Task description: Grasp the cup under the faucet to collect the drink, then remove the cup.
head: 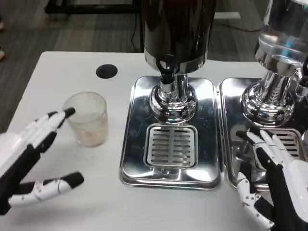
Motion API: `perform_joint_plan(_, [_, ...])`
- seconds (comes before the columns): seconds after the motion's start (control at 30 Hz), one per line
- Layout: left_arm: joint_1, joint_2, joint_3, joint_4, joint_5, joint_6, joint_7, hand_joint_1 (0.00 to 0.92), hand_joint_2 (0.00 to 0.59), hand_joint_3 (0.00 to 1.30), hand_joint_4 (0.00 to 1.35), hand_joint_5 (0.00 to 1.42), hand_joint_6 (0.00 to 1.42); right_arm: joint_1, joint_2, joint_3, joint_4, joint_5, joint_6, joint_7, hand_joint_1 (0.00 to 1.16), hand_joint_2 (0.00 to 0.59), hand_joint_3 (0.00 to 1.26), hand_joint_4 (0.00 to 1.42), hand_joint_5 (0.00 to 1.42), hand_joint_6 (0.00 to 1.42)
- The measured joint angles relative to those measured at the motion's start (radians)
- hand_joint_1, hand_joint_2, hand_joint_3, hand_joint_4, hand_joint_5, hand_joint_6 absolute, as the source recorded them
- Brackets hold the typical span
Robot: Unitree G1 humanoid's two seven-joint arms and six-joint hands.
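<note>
Nearest to me, my left robot hand (33, 159) lies low over the white bench (72, 211), spread wide and holding nothing, thumb apart from the other fingers, whose dark tips reach up to the rim of the cup (88, 119). My right robot hand (269, 178) is also spread and holds nothing, hovering over the front of the right drip tray (230, 144).

Further out, the cup stands upright on the bench, just left of the middle drip tray (139, 144), so it is not yet under the faucet (168, 77). It looks clear and thin-walled, with a faint pinkish tint low down; whether that is liquid, I cannot tell.

Beyond that, the dark dispenser (178, 29) rises on its chrome pedestal (172, 102), with a second dispenser (284, 43) to the right.

My worry: the fingertips sit high on the rim, so closing from here could tip the cup away from me. Squeezing hard might buckle the wall. Sliding it over the tray's raised edge could also catch its base and topple it.
</note>
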Motion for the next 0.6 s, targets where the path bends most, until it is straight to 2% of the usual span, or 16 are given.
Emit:
perform_joint_plan(0.17, [-0.048, -0.021, 0.000, 0.021, -0.005, 0.053, 0.000, 0.000, 0.063, 0.00, 0.00, 0.00, 0.08, -0.001, 0.005, 0.000, 0.000, -0.002, 0.000, 0.000, 0.43, 0.586, 0.23, 0.10, 0.06, 0.16])
perform_joint_plan(0.3, [-0.144, -0.052, -0.010, 0.097, -0.003, 0.137, 0.003, 0.000, 0.048, 0.00, 0.00, 0.00, 0.10, -0.004, 0.013, 0.002, 0.000, -0.004, 0.000, -0.002, 0.43, 0.586, 0.23, 0.10, 0.06, 0.16])
perform_joint_plan(0.43, [-0.217, -0.069, -0.021, 0.171, -0.001, 0.158, 0.009, 0.000, 0.044, 0.00, 0.00, 0.00, 0.10, -0.006, 0.018, 0.004, 0.000, -0.005, 0.000, -0.003, 0.42, 0.586, 0.24, 0.10, 0.06, 0.16])
perform_joint_plan(0.6, [-0.328, -0.083, -0.065, 0.300, 0.007, 0.171, 0.010, 0.000, 0.040, 0.00, 0.00, 0.00, 0.11, -0.011, 0.029, 0.005, -0.001, -0.006, 0.000, -0.005, 0.42, 0.586, 0.24, 0.10, 0.06, 0.17])
